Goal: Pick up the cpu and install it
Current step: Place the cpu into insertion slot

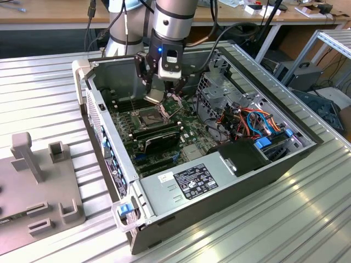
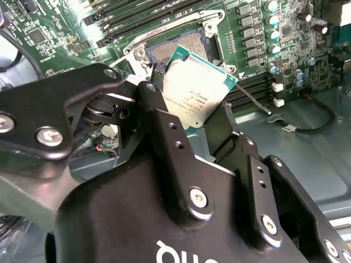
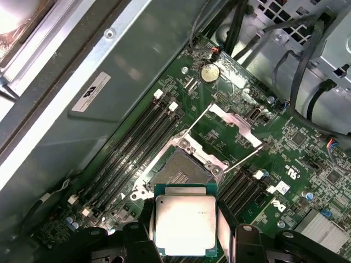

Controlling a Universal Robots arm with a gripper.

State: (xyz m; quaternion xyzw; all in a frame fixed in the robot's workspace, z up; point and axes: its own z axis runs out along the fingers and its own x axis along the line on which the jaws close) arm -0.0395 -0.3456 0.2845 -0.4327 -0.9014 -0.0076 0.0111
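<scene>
The cpu (image 3: 185, 224) is a flat square chip with a dull silver top and a green rim, and my gripper (image 3: 185, 233) is shut on it by two opposite edges. It hangs level a little above the motherboard, just beside the bare socket (image 3: 178, 172), whose metal frame (image 3: 233, 118) is hinged open. In the second wrist view the cpu (image 2: 197, 93) sits between the black fingers (image 2: 222, 129) with the socket (image 2: 178, 46) beyond it. The exterior view shows the gripper (image 1: 160, 98) inside the open computer case (image 1: 104, 137), over the socket (image 1: 151, 116).
Memory slots (image 3: 137, 142) run alongside the socket. A black expansion card (image 1: 159, 139) lies just in front of it, with the power supply (image 1: 192, 183) nearer. Orange and blue cables (image 1: 258, 123) bunch at the exterior view's right. A grey fixture (image 1: 38, 186) stands outside the case.
</scene>
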